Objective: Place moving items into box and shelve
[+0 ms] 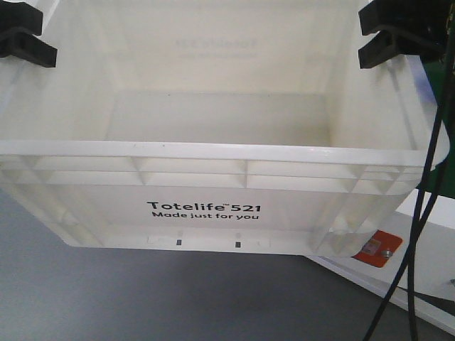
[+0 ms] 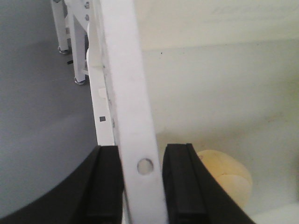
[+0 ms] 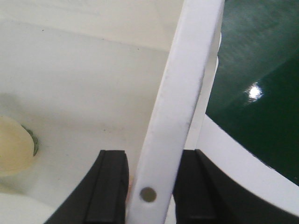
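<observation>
The box [image 1: 206, 160], a large white crate printed "Totelife 521", fills the front view. It looks raised above the grey floor. My left gripper [image 1: 21, 35] clamps its left rim, and my right gripper [image 1: 387, 35] clamps its right rim. In the left wrist view the black fingers of the left gripper [image 2: 142, 186] straddle the white rim [image 2: 135, 116]. The right gripper [image 3: 152, 186] holds the opposite rim [image 3: 182, 93] the same way. A pale yellow rounded item [image 2: 224, 177] lies on the box floor and also shows in the right wrist view [image 3: 11, 151].
Grey floor [image 1: 142, 298] lies below the box. At the lower right are a white ledge [image 1: 426, 305], an orange tag [image 1: 377, 249] and black cables [image 1: 419, 213]. White rack legs [image 2: 70, 42] stand left of the box. A dark green surface [image 3: 261, 70] lies to its right.
</observation>
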Robot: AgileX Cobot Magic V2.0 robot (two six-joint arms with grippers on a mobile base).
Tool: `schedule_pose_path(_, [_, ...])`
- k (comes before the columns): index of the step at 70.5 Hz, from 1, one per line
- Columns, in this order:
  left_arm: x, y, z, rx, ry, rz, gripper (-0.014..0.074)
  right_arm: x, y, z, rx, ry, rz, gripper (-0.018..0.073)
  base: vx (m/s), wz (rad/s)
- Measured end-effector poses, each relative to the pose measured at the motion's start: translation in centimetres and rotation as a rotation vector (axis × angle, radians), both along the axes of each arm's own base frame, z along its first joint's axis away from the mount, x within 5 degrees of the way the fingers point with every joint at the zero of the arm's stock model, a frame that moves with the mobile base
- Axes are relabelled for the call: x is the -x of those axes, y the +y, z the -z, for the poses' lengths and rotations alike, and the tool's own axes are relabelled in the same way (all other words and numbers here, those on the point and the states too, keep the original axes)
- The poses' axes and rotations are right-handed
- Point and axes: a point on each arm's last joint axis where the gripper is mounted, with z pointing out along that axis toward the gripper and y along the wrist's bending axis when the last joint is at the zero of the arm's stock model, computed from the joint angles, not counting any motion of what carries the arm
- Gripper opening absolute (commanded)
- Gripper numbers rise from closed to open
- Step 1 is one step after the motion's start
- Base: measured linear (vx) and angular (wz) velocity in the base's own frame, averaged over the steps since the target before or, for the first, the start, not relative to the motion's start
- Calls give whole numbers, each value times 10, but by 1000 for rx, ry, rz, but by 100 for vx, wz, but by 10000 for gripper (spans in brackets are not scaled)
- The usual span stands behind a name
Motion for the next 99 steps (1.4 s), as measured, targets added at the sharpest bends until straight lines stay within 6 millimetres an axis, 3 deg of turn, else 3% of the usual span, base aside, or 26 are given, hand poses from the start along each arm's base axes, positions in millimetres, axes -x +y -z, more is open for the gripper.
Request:
schedule_pose_path(43, [0,0,0,3,1,0,-17,0,0,0,0,0,1,-12,-10,50])
schedule_pose_path(99, [0,0,0,3,1,0,-17,0,0,0,0,0,0,-12,0,74])
